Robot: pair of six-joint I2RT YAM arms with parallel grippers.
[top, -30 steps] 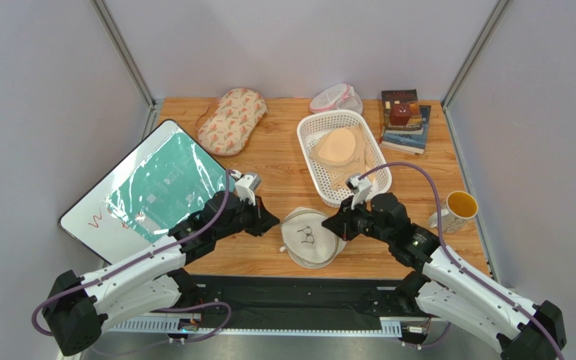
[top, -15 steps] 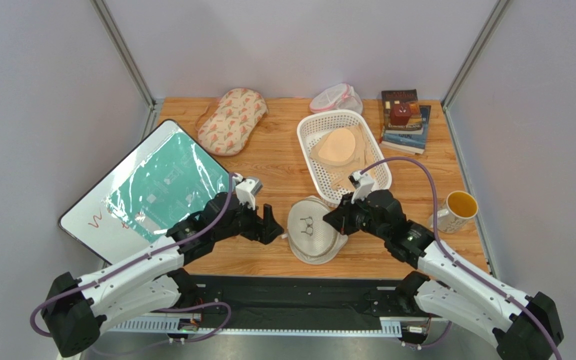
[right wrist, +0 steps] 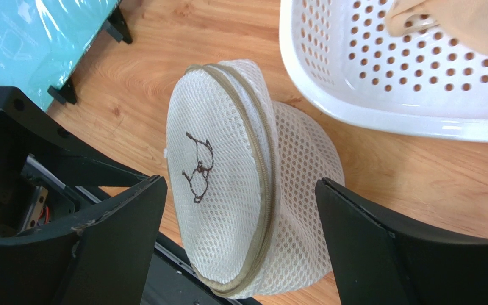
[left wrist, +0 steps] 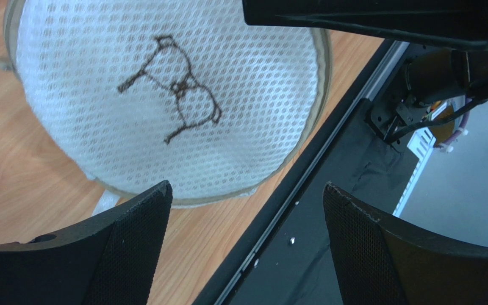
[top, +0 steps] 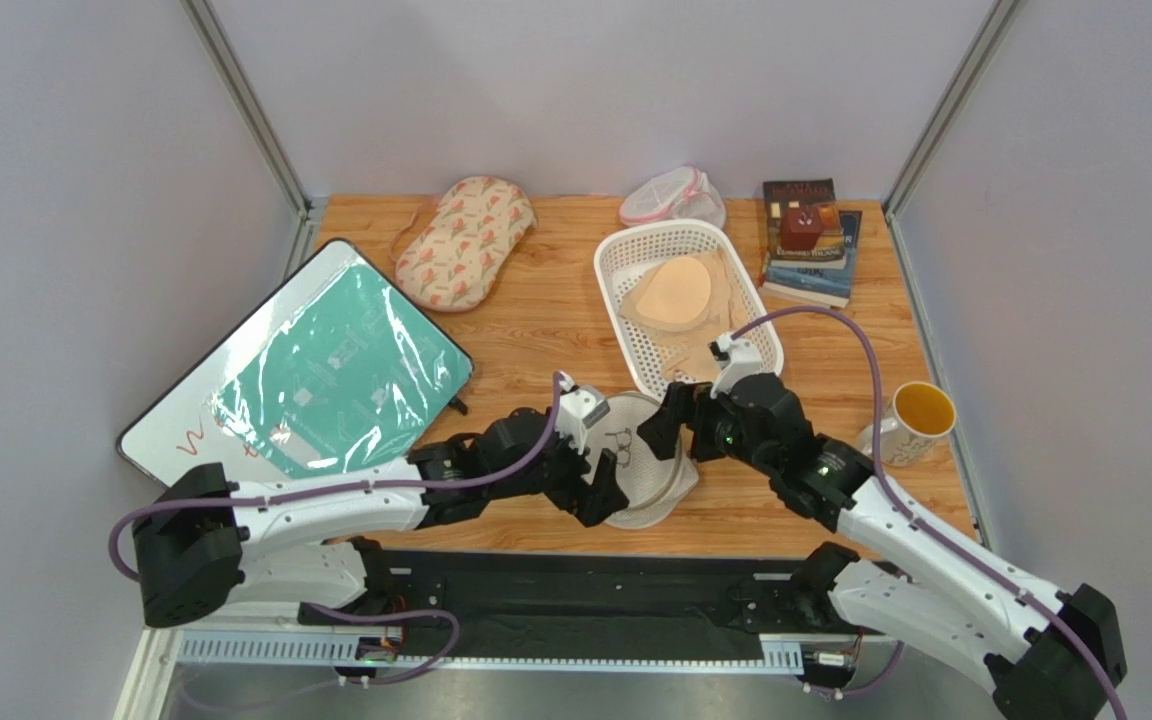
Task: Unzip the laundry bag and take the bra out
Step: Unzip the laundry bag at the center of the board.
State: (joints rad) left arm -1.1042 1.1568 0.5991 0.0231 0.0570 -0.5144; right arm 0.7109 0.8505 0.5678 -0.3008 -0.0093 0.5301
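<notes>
Laundry bag (top: 639,474), zipped, at the desk's (top: 537,323) near edge between left gripper (top: 599,489) and right gripper (top: 668,428), both spread wide, holding nothing.

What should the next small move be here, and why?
Probably close the right gripper gently on the laundry bag to steady it. That gripper and the left gripper are both open. The bag stands tilted on its edge within the right gripper's span, its zip is shut along the visible seam, and I can see no pull.
</notes>
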